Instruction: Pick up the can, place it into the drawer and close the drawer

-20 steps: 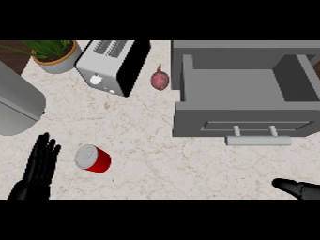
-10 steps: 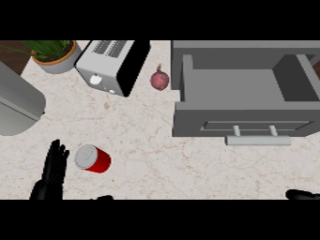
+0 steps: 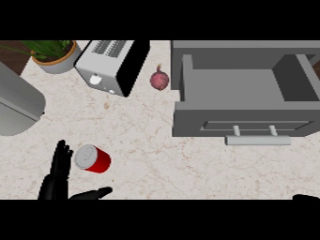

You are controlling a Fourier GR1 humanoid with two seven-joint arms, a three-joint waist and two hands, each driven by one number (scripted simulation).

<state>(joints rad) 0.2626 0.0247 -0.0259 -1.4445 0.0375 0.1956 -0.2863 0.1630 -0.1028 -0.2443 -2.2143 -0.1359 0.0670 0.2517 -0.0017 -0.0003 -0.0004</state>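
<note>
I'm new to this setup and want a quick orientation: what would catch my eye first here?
The red can stands out most, on the pale counter at lower left, with the left robot hand open right beside it. Next comes the big grey drawer at right, pulled open. A toaster and a potted plant sit along the top left.

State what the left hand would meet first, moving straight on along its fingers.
Likely nothing near: the left hand points just left of the red can, over bare counter, towards the toaster; depth is unclear.
</note>
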